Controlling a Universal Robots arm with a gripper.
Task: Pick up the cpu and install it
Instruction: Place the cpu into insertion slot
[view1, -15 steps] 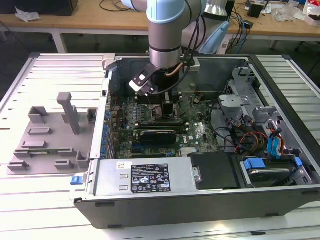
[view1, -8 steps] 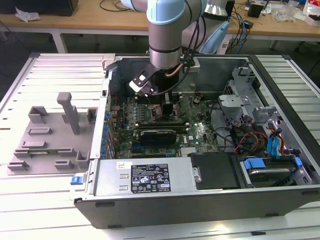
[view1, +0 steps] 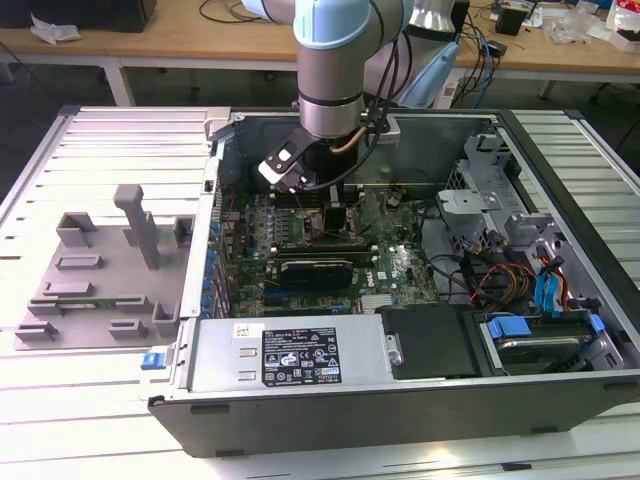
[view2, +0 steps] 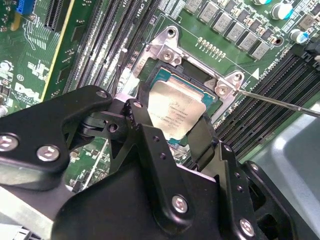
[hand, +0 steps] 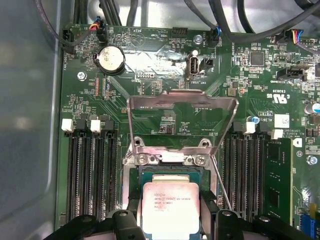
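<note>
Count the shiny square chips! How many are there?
1. The chip sits between the gripper's fingers, over the open socket on the green board. The arm may hide others.

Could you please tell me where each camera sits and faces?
Exterior view: off the arm, looking down into the open black computer case; the grey-blue robot arm shows.
First wrist view: on the arm, squarely facing the green motherboard; the black gripper shows.
Second wrist view: on the arm, slanted; the gripper's body shows.
Both wrist views share the flat silvery square cpu gripped between the fingers.
</note>
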